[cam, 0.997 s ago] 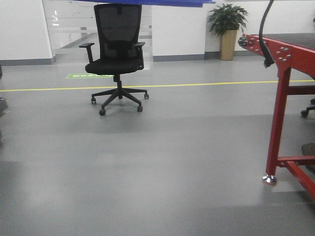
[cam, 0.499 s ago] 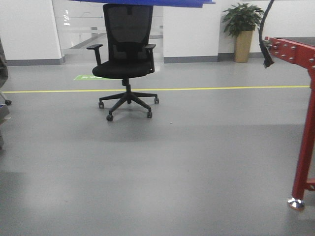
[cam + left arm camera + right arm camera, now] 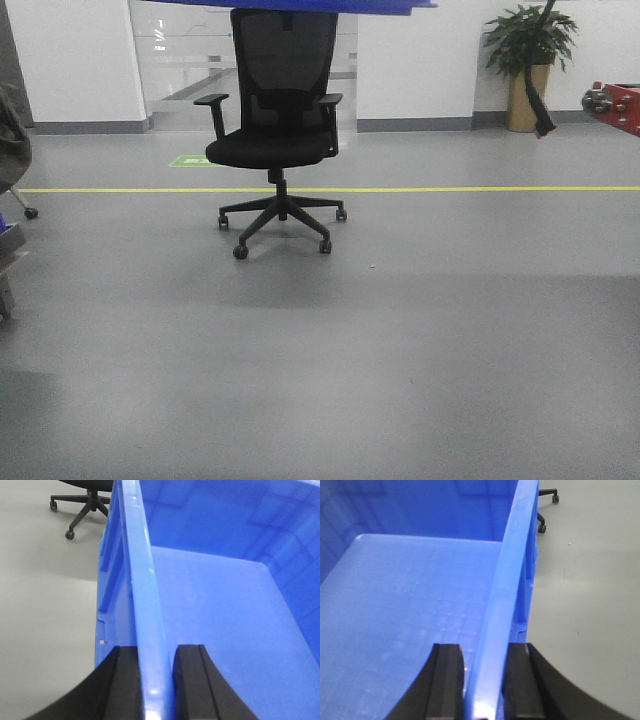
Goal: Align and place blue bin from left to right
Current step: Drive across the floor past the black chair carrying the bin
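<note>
I hold the blue bin [image 3: 215,605] off the floor between both arms. My left gripper [image 3: 156,680] is shut on its left wall, one black finger outside and one inside. On the opposite wall of the blue bin [image 3: 410,600] my right gripper [image 3: 485,680] is shut the same way. The bin is empty inside. In the front view only a thin strip of the blue bin [image 3: 300,5] shows along the top edge, and neither gripper shows there.
A black office chair [image 3: 275,130] on castors stands ahead on the grey floor, in front of a yellow floor line [image 3: 450,188]. A potted plant [image 3: 528,60] is at the back right. The corner of a red table [image 3: 618,103] shows at the right edge.
The front view has swung left: the chair and plant shifted right in frame, and the red table slid almost out at the right edge. The bin stays held at the top.
</note>
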You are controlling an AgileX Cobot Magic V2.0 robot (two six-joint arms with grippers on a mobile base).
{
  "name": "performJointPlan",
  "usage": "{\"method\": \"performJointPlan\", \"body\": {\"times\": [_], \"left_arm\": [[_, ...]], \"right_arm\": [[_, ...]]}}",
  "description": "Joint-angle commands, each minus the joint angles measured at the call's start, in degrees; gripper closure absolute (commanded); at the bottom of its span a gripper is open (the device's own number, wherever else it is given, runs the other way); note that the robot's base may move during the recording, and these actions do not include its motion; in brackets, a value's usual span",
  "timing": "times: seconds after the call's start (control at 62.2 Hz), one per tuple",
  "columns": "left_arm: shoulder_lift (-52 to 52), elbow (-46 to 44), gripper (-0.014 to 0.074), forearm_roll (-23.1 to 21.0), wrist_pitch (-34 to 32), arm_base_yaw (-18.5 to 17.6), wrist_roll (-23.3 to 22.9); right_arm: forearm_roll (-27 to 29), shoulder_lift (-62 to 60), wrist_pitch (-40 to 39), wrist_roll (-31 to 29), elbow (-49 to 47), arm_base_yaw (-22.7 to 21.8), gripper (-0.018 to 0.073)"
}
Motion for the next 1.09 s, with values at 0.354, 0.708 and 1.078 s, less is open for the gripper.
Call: {"method": "performJointPlan", "body": {"times": [0.354,0.708,1.078], "left_arm": [[-1.4,-1.3,0.0707,-4.5,-5.7,-0.8,1.0],[-1.4,-1.3,0.0707,-4.5,-5.7,-0.8,1.0],[-1.4,-1.3,0.0707,-4.5,-5.7,-0.8,1.0]], "right_arm": [[3.2,-1.8,-12.1,-2.4,-0.6,0.8,0.0712],[3.2,-1.8,-12.1,-2.4,-0.6,0.8,0.0712],[3.2,-1.8,-12.1,-2.4,-0.6,0.8,0.0712]]}}
